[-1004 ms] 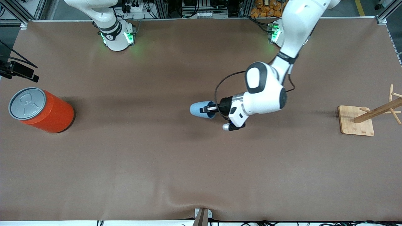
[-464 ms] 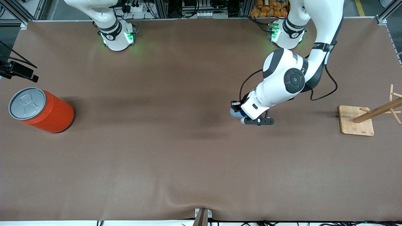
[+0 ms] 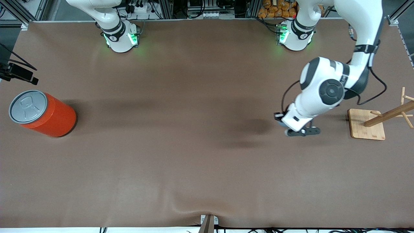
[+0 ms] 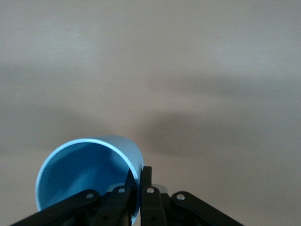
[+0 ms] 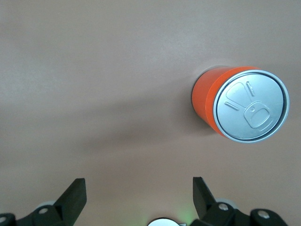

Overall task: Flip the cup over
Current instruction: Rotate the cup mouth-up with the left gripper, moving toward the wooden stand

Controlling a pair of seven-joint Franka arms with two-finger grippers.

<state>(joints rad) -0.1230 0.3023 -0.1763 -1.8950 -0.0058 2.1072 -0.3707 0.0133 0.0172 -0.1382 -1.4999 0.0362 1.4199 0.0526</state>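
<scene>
The cup (image 4: 89, 176) hangs in the air in the left gripper (image 4: 139, 186), whose jaws are pinched on its rim wall, one finger inside and one outside; in the front view the arm hides it. The left gripper (image 3: 284, 121) is over the brown bench (image 3: 181, 168) toward the left arm's end, near the wooden mug tree (image 3: 380, 121). The right gripper (image 5: 138, 193) waits high with jaws wide apart and empty, over bare bench near the orange can (image 5: 242, 106), which stands at the right arm's end. Aluminium framing and cables line the bench's edge by the bases.
</scene>
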